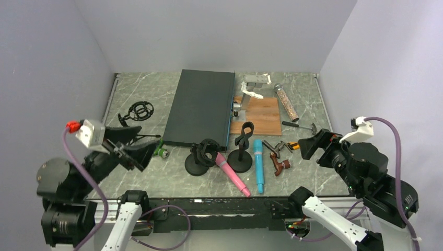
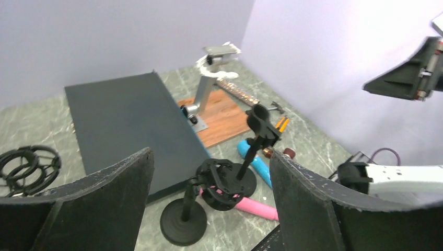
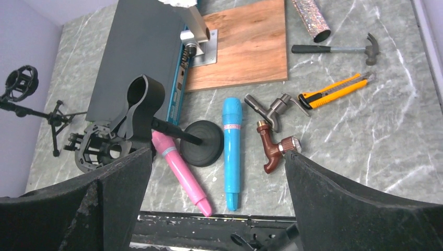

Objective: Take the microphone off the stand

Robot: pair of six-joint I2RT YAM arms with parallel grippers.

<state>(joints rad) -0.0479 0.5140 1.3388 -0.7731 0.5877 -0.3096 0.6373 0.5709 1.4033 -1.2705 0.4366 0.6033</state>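
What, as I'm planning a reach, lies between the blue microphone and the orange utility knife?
A silver tap and a brown tap lie there, clearest in the right wrist view.

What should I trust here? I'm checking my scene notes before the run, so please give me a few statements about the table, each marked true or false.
1. The blue microphone lies flat on the table. True.
2. Both grippers are shut on something. False: the left gripper and the right gripper are open and hold nothing.
3. The clip stand holds the blue microphone. False: its clip is empty.
4. In the top view, the hammer lies right of the wooden board. True.
5. The pink microphone lies on the wooden board. False: it slants from the shock-mount stand toward the near edge.
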